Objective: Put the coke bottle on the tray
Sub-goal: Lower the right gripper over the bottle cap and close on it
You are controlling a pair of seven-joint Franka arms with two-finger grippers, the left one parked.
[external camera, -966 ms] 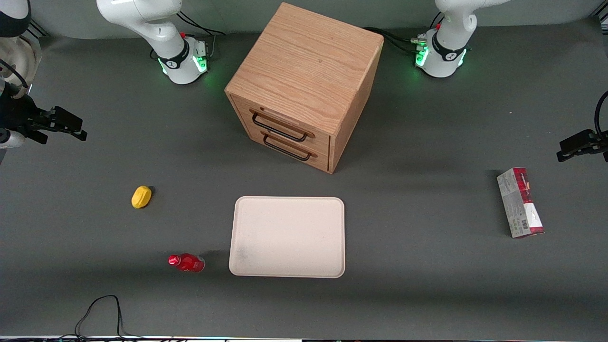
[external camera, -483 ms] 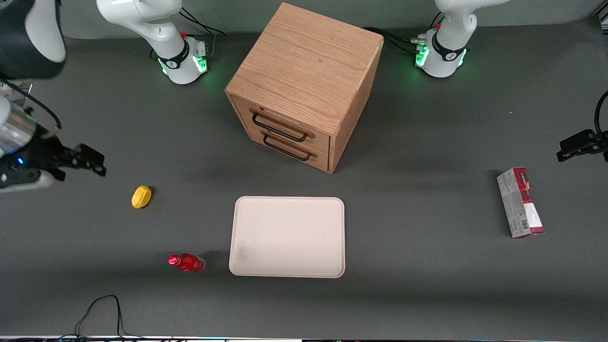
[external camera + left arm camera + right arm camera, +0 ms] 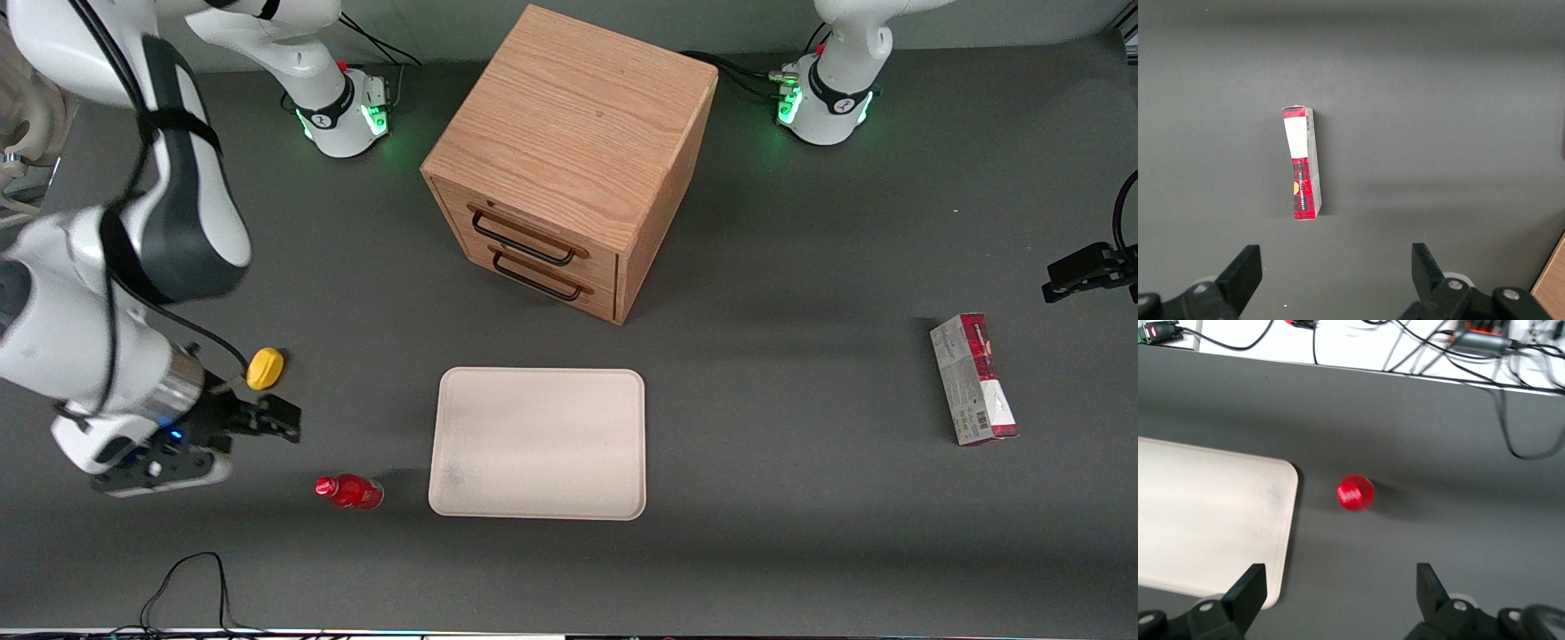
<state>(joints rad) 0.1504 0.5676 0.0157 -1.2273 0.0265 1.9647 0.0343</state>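
Note:
The coke bottle (image 3: 348,492), small and red with a red cap, stands on the dark table beside the tray's near corner. The right wrist view shows it end-on from above (image 3: 1355,493). The tray (image 3: 538,442) is a flat cream rectangle with a low rim, and nothing is on it; its corner shows in the right wrist view (image 3: 1205,513). My right gripper (image 3: 286,421) hangs above the table, a little farther from the front camera than the bottle and toward the working arm's end. It is apart from the bottle, and it is open and empty (image 3: 1340,587).
A yellow lemon-like object (image 3: 264,368) lies close by the gripper's wrist. A wooden two-drawer cabinet (image 3: 569,151) stands farther from the front camera than the tray. A red-and-grey carton (image 3: 974,378) lies toward the parked arm's end. A black cable (image 3: 187,578) loops near the front edge.
My right arm has swung down and in from the table's end, toward the front camera, and the gripper now hangs near the bottle. The bottle and tray have not moved.

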